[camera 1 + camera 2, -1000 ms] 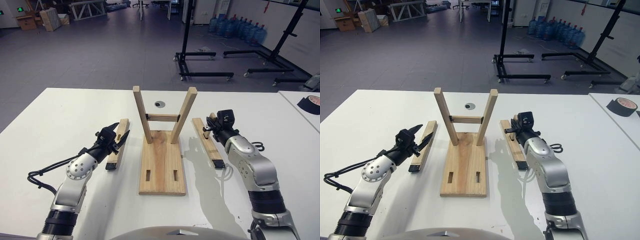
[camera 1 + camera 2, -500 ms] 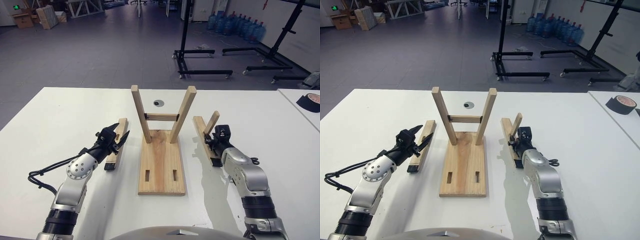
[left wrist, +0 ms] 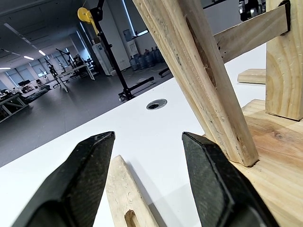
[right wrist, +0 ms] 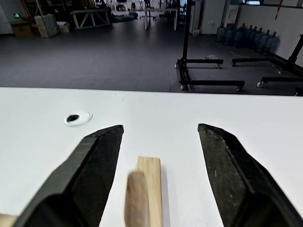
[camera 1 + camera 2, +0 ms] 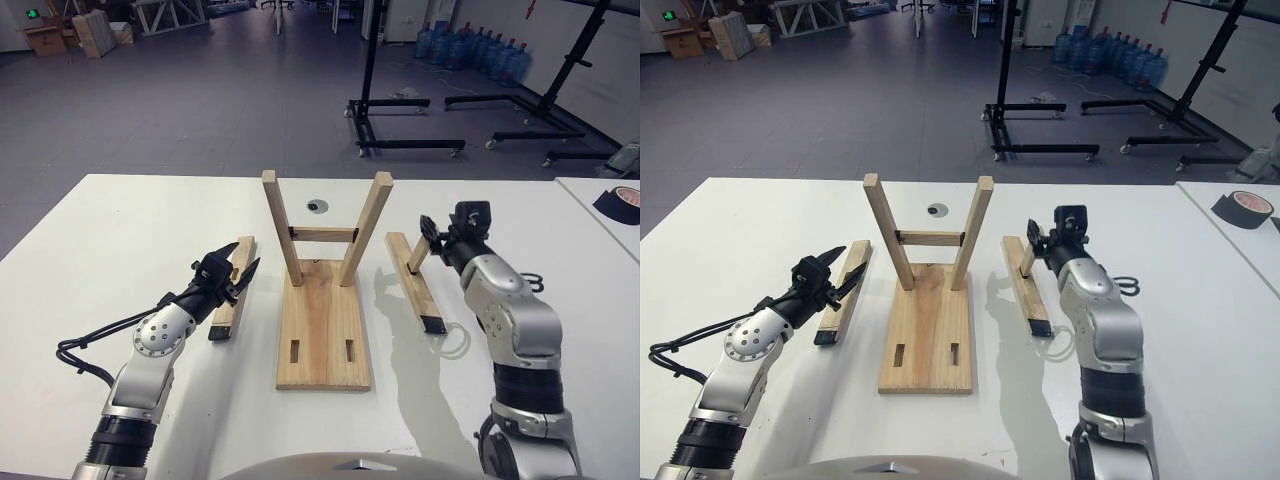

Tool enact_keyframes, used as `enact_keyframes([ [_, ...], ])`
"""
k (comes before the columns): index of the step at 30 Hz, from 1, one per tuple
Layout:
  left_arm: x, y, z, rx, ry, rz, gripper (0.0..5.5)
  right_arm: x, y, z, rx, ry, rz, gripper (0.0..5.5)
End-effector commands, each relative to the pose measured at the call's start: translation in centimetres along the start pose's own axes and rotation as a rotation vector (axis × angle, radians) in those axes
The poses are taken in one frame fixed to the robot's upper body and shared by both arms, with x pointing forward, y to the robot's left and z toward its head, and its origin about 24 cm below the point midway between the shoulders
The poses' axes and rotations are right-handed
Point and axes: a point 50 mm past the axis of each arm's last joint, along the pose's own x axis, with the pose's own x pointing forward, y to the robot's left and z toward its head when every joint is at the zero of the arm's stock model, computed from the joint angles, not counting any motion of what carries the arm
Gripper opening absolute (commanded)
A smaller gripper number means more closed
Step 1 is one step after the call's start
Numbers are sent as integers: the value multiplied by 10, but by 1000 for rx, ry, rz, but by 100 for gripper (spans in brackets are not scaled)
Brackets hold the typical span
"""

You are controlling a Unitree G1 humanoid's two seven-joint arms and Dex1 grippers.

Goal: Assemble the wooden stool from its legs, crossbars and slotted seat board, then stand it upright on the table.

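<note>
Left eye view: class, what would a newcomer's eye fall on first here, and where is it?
The seat board lying flat mid-table, with two legs and a crossbar standing up from its far end. Either side, the open left gripper and open right gripper each hang by loose wooden pieces on the table.

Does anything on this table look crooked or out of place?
Yes: the short crossbar right of the seat board is propped at a slant, its lower end on the loose leg, instead of lying flat.
</note>
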Motion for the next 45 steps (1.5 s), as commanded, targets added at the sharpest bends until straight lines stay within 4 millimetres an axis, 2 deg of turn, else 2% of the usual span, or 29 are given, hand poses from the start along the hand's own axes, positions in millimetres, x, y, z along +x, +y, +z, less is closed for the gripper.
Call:
enact_keyframes([
  [1,2,3,2,15,-2,-9,258,2,4,33,6,-85,16,290],
  [5,2,3,1,15,4,-11,258,12,7,68,-21,-189,29,290],
  [7,4,4,0,4,9,-6,258,22,7,69,-37,-197,18,290],
  [8,6,5,0,-1,9,-6,258,28,6,60,-41,-176,10,290],
  [10,8,5,0,-7,9,-7,258,36,3,16,-40,-51,-24,290],
  [13,9,6,-1,-9,12,-10,258,34,4,-45,20,128,-67,290],
  [14,9,6,-1,-9,13,-9,258,33,5,-57,17,165,-67,290],
  [16,10,8,-1,-7,14,-12,258,33,7,-60,15,164,-65,290],
  [21,10,9,-1,-10,11,4,258,39,0,-10,23,-36,-72,290],
  [25,7,6,-2,-18,16,7,258,27,-5,43,33,-230,-56,290],
  [29,3,6,-3,-25,19,26,258,11,-20,72,33,-325,-62,290],
  [30,1,7,-3,-28,18,35,258,8,-27,73,44,-330,-72,311],
  [32,-3,7,-3,-38,20,62,258,0,-46,57,52,-250,-149,346],
  [34,-10,8,-5,-47,28,96,258,-11,-53,27,70,-129,-178,376],
  [35,-13,8,-6,-52,33,114,258,-17,-52,13,73,-75,-174,396],
  [37,-17,8,-7,-83,38,144,258,-36,-46,-33,78,108,-142,429],
  [38,-19,8,-8,-94,40,152,258,-44,-39,-49,76,181,-120,453],
  [39,-20,8,-8,-104,41,156,258,-48,-33,-60,83,239,-99,453],
  [45,-18,11,-7,-109,49,148,258,-53,-2,-80,77,382,12,453],
])
